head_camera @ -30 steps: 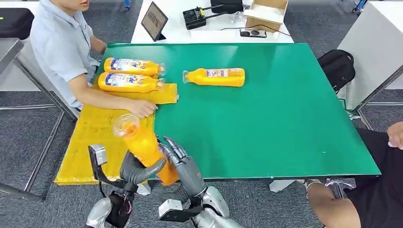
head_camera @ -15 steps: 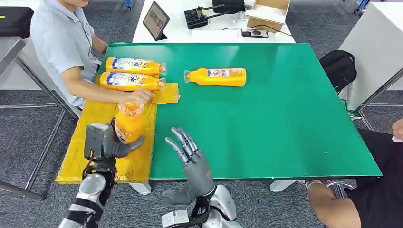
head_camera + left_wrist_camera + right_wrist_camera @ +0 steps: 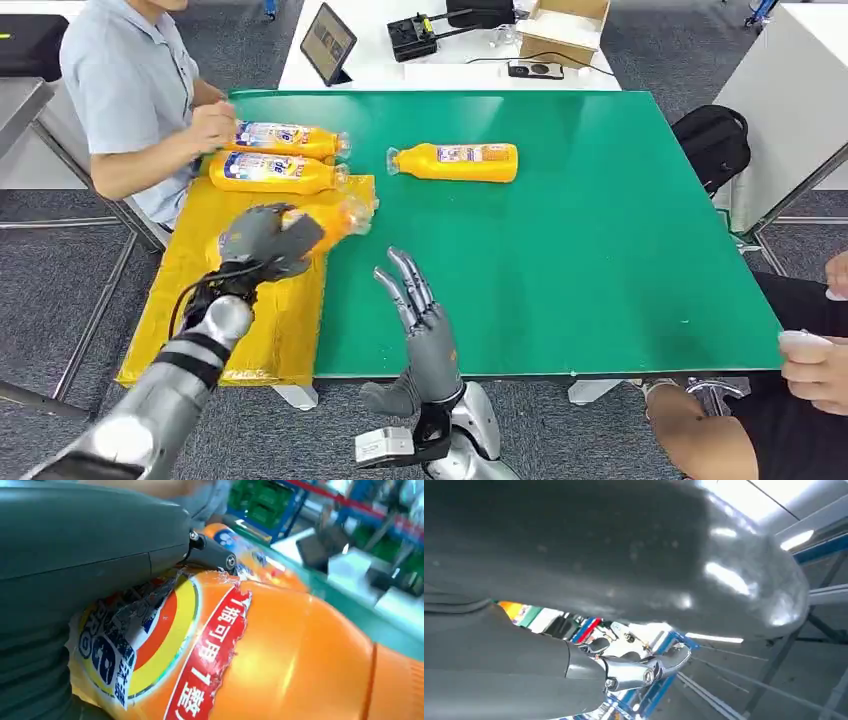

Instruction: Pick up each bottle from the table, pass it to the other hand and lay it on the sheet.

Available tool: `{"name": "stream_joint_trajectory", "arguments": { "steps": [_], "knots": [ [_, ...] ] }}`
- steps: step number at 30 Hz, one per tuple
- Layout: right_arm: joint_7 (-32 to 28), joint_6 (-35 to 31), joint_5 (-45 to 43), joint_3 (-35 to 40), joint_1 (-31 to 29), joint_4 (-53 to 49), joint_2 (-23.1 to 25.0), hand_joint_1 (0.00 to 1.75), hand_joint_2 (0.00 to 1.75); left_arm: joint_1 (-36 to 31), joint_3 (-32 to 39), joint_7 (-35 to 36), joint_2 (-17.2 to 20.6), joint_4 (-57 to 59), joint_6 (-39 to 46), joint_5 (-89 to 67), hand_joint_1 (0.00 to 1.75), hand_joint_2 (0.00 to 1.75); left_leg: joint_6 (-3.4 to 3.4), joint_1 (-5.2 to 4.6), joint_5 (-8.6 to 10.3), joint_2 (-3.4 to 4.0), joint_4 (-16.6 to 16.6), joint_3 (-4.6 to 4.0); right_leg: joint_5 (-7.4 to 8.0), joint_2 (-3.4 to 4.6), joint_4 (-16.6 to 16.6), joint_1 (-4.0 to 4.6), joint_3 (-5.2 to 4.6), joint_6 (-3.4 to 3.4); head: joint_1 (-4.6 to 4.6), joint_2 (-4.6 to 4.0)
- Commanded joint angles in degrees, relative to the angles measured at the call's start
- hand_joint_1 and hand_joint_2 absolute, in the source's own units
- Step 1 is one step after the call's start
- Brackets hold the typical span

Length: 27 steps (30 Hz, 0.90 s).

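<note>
Here the grey left hand (image 3: 262, 240) grips a glossy orange bottle (image 3: 335, 217).

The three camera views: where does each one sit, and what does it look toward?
Head view: high on the body, looking down at the green table, both arms, left hand gripping a bottle, right hand open.
Left wrist view: behind the left hand, facing the same bottle.
Right wrist view: behind the right hand, facing upward to ceiling lights.
</note>
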Motion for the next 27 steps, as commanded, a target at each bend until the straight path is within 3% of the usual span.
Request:
{"name": "stream_joint_trajectory", "arguments": {
  "steps": [1, 6, 9, 10, 15, 16, 17, 18, 19, 20, 27],
  "knots": [
    [-1.9, -0.02, -3.19, 2.9, -2.58, 2.88, -2.69, 0.0, 0.0, -10.46, -11.6, 4.03, -2.83, 20.52, -0.61, -8.4, 1.75, 1.75, 0.07, 0.02, -0.04, -0.08, -0.03, 0.15, 0.0, -0.17, -0.07, 0.06, 0.2, -0.2, 0.0, 0.0],
    [-1.9, -0.02, -5.64, 4.32, -3.5, 4.55, -2.83, 0.0, 0.0, -11.56, -11.74, 6.28, -3.99, 23.67, -3.3, -9.9, 1.75, 1.75, 0.06, 0.02, -0.02, -0.01, -0.01, 0.05, 0.03, -0.1, -0.03, 0.05, 0.09, -0.17, -0.02, 0.0],
    [-1.9, -0.02, -7.59, 5.3, -4.25, 5.68, -2.93, 0.0, 0.0, -12.03, -9.86, 6.88, -4.72, 25.67, -5.96, -8.41, 1.75, 1.75, 0.05, 0.02, -0.02, 0.04, -0.01, 0.06, 0.04, -0.04, -0.04, 0.05, 0.08, -0.19, -0.02, 0.0],
    [-1.9, -0.02, -8.35, 5.65, -4.68, 6.65, -2.9, 0.0, 0.0, -12.42, -6.77, 6.0, -5.24, 27.2, -10.94, -4.77, 1.75, 1.75, 0.07, 0.04, -0.03, -0.01, 0.0, 0.11, 0.02, -0.1, -0.04, 0.09, 0.15, -0.23, -0.02, 0.0],
    [-1.9, -0.02, -9.35, 5.66, -5.09, 7.06, -3.03, 0.0, 0.0, -12.3, -5.58, 5.58, -5.18, 27.91, -12.41, -3.64, 1.71, 1.75, 0.05, 0.01, -0.01, 0.06, -0.02, 0.03, 0.05, -0.02, -0.03, 0.04, 0.06, -0.17, -0.02, 0.0],
    [-1.9, -0.02, -9.47, 5.54, -4.92, 7.03, -3.05, 0.0, 0.0, -12.2, -4.53, 5.45, -5.48, 28.19, -13.31, -2.56, 1.26, 1.75, 0.09, 0.03, -0.06, 0.08, -0.01, 0.13, 0.01, -0.03, -0.04, 0.07, 0.16, -0.23, -0.04, 0.0],
    [-1.9, -0.02, -10.0, 5.55, -4.85, 7.15, -3.04, 0.0, 0.0, -12.05, -3.75, 5.03, -5.66, 28.17, -13.8, -1.8, 0.42, 1.75, 0.05, 0.02, -0.03, 0.05, -0.02, 0.06, 0.04, -0.03, -0.04, 0.05, 0.09, -0.17, -0.02, 0.0],
    [-1.9, -0.02, -10.0, 5.55, -4.85, 7.15, -3.04, 0.0, 0.0, -12.05, -3.75, 5.03, -5.66, 28.17, -13.8, -1.8, 0.24, 1.75, 0.05, 0.01, -0.03, 0.05, -0.04, 0.09, 0.03, -0.04, -0.05, 0.04, 0.12, -0.17, -0.04, 0.0],
    [-1.9, -0.02, -10.34, 5.66, -4.87, 7.54, -3.2, 0.0, 0.0, -11.98, -2.81, 4.88, -5.93, 28.29, -14.47, -0.87, 0.23, 1.75, 0.08, 0.03, -0.06, 0.07, -0.05, 0.19, 0.01, -0.04, -0.09, 0.08, 0.23, -0.23, -0.02, 0.0],
    [-1.9, -0.02, -10.33, 5.89, -5.07, 7.63, -3.31, 0.0, 0.0, -12.03, -2.42, 4.61, -6.08, 28.32, -14.86, -0.47, 0.02, 1.75, 0.06, 0.01, -0.03, 0.05, -0.04, 0.1, 0.03, -0.04, -0.05, 0.04, 0.14, -0.19, -0.04, 0.0],
    [-1.9, -0.02, -9.98, 6.15, -5.61, 8.71, -3.33, 0.0, 0.0, -11.51, -0.38, 2.18, -7.1, 28.31, -17.43, 2.03, 0.0, 1.75, 0.05, 0.01, -0.02, 0.05, -0.02, 0.05, 0.04, -0.03, -0.03, 0.03, 0.09, -0.16, 0.0, 0.0]
  ]
}}
